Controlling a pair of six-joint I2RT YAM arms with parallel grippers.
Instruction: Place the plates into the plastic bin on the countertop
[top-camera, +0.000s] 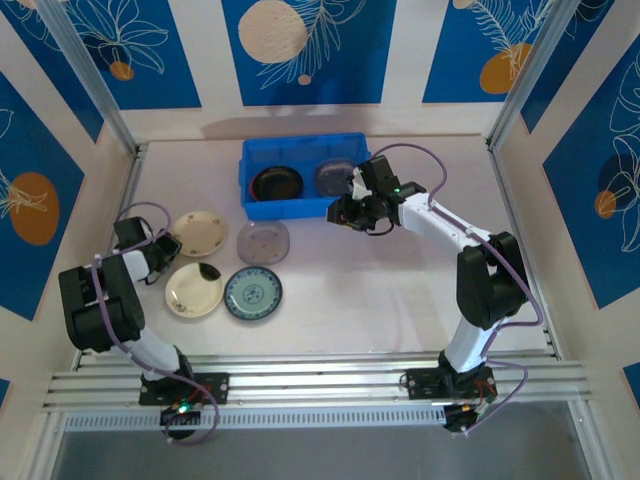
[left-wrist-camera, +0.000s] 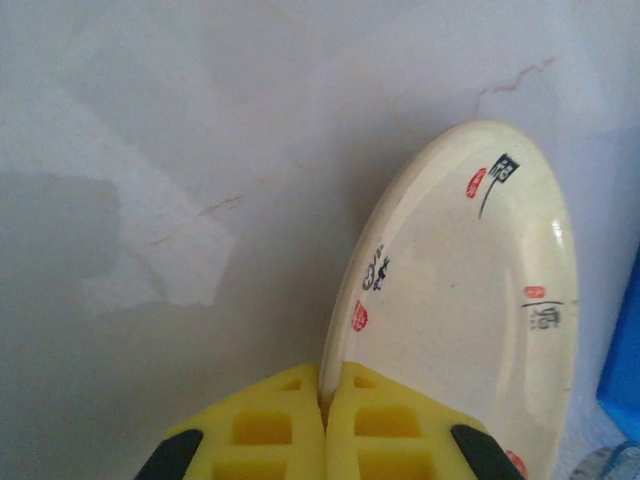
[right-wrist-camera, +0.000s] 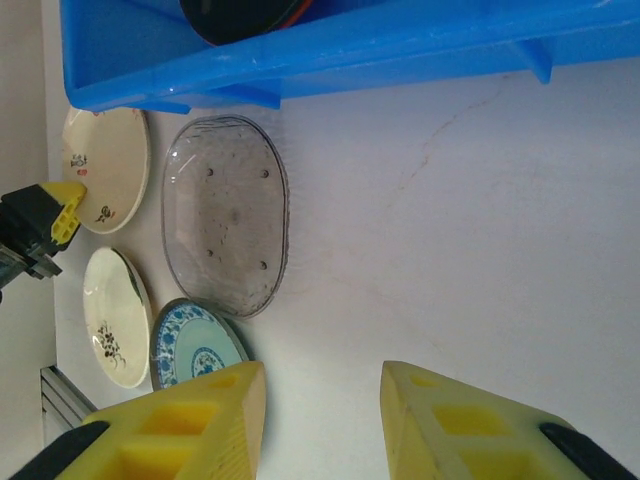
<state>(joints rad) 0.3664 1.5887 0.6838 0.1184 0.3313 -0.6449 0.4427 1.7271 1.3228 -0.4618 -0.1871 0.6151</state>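
Observation:
My left gripper (left-wrist-camera: 325, 400) is shut on the near rim of a cream plate (left-wrist-camera: 470, 300) with small black and red marks; from above it sits at the far left (top-camera: 165, 245) beside that plate (top-camera: 198, 233). On the countertop (top-camera: 380, 280) lie a second cream plate (top-camera: 193, 289), a teal-patterned plate (top-camera: 253, 293) and a clear plate (top-camera: 263, 241). The blue plastic bin (top-camera: 300, 152) holds a black plate (top-camera: 277, 184) and a clear plate (top-camera: 335, 176). My right gripper (top-camera: 345, 212) hovers open just in front of the bin, over bare counter (right-wrist-camera: 322, 400).
Beige walls with blue panels close in the counter on three sides, and metal rails (top-camera: 320, 380) run along the near edge. The bin's front wall (right-wrist-camera: 400, 50) stands close ahead of my right fingers. The right half of the countertop is bare.

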